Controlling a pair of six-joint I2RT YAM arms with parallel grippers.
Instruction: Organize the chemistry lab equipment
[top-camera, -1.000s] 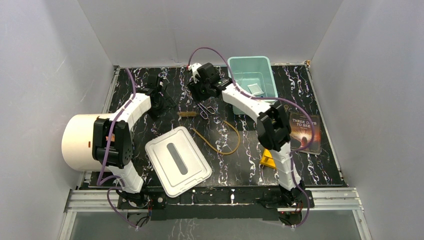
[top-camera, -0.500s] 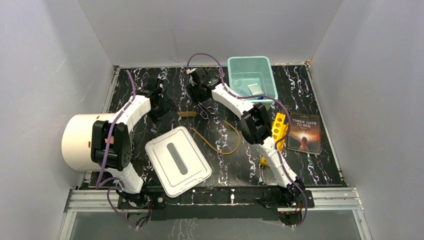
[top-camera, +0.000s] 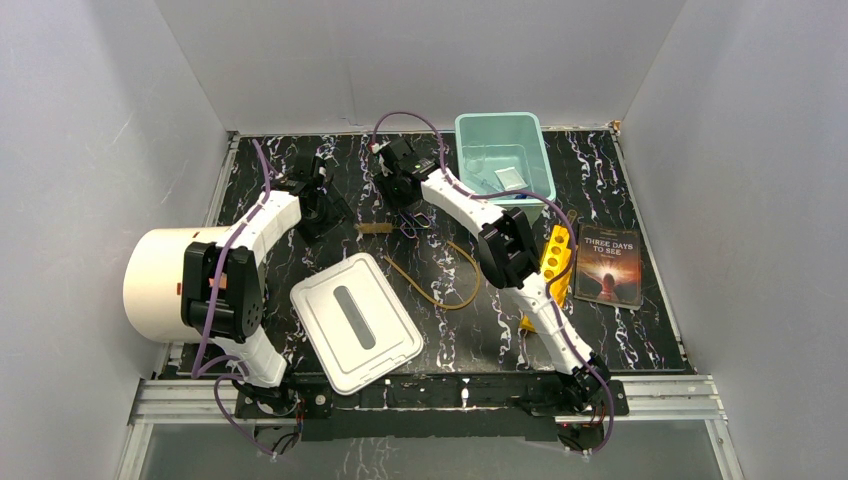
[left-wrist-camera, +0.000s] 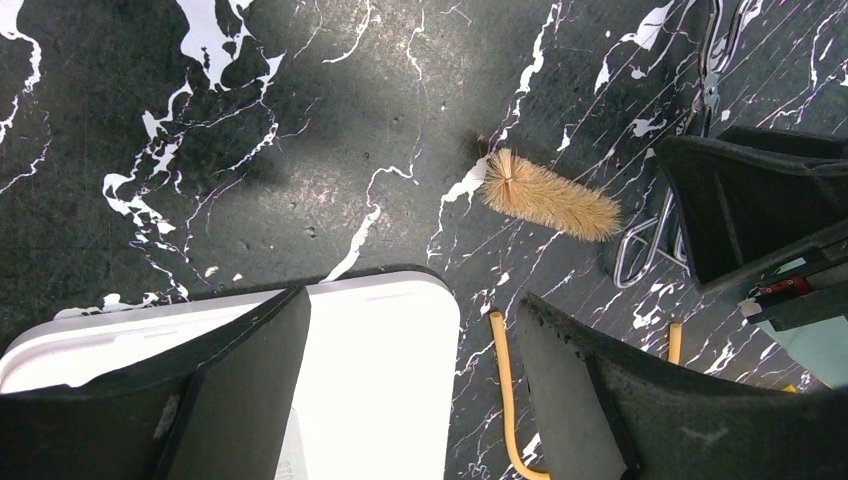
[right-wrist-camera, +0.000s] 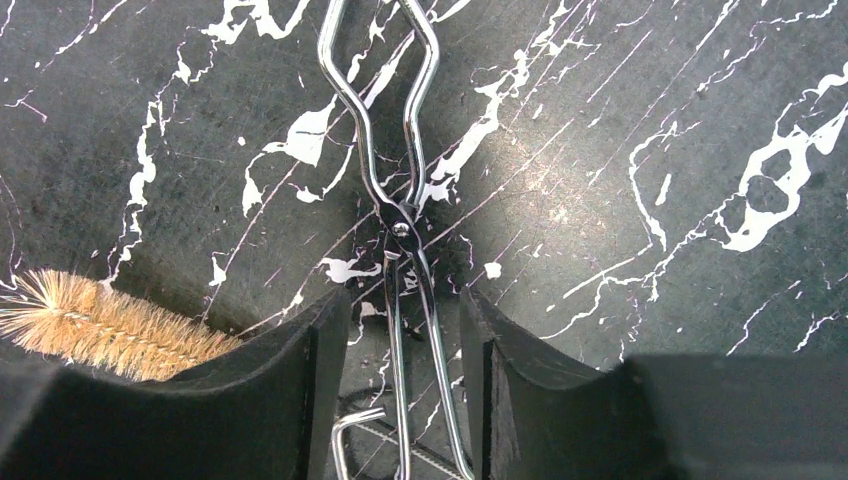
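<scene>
The thin metal tongs (right-wrist-camera: 400, 225) lie on the black marbled table, their handles running between my right gripper's (right-wrist-camera: 405, 335) open fingers without touching the pads. In the top view the right gripper (top-camera: 405, 192) is low over the tongs (top-camera: 416, 221). The tan brush (top-camera: 377, 228) lies just left of them and also shows in the right wrist view (right-wrist-camera: 95, 325) and the left wrist view (left-wrist-camera: 550, 200). The amber tubing loop (top-camera: 440, 275) lies mid-table. A white packet (top-camera: 510, 178) is in the teal bin (top-camera: 470, 135). My left gripper (top-camera: 318, 205) is open and empty, seen over the white lid (left-wrist-camera: 400, 400).
A white lid (top-camera: 355, 322) lies front left. A big cream cylinder (top-camera: 160, 285) sits at the left edge by the left arm. A yellow rack (top-camera: 555, 255) and a dark book (top-camera: 610, 265) are right of the right arm. White walls enclose the table.
My right gripper has moved down over the tongs, uncovering more of the yellow rack. The left arm has not moved.
</scene>
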